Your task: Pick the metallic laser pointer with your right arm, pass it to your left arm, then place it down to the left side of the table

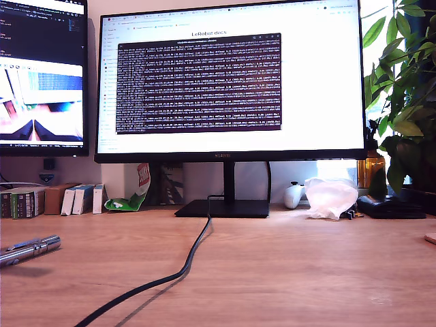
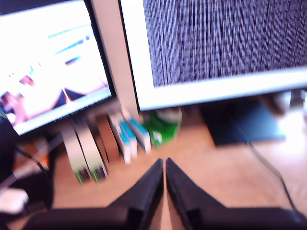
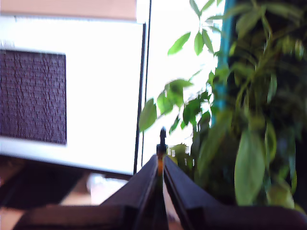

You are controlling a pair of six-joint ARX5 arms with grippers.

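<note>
The laser pointer (image 1: 28, 249), a slim silver ringed cylinder, lies flat on the table (image 1: 306, 272) near the exterior view's left edge, with nothing touching it. No arm shows in the exterior view. My first gripper (image 2: 164, 161) is shut and empty, held above the table (image 2: 201, 160) and facing the monitors and a row of small boxes (image 2: 103, 146). My second gripper (image 3: 160, 158) is also shut with nothing in it, and it faces the leafy plant (image 3: 240, 96) and the edge of the monitor. The pointer is in neither wrist view.
A black cable (image 1: 191, 262) runs from the monitor base (image 1: 223, 208) toward the front edge. Small boxes (image 1: 75, 199) stand at the back on the exterior view's left. A white controller (image 1: 293, 195), crumpled plastic (image 1: 330, 197) and a plant (image 1: 405, 102) are on its right.
</note>
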